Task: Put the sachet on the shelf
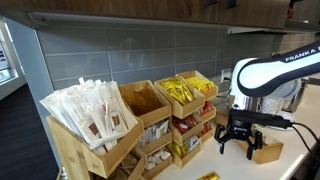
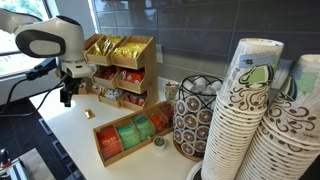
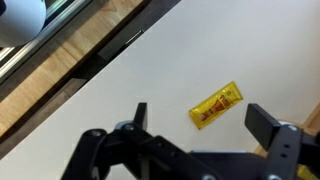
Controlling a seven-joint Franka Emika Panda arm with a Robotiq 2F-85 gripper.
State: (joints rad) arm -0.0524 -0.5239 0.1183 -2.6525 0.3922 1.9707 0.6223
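Yellow flat sachet (image 3: 217, 105) lies ungrasped on white counter (image 3: 200, 45) | gripper (image 1: 237, 148) spread, empty, hovering | light-wood tiered shelf (image 1: 96, 158): placement pending

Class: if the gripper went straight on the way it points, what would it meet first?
Probably the bare white counter beside the sachet: in the wrist view the sachet lies off-centre between the open jaws of the gripper. Depth is unclear.
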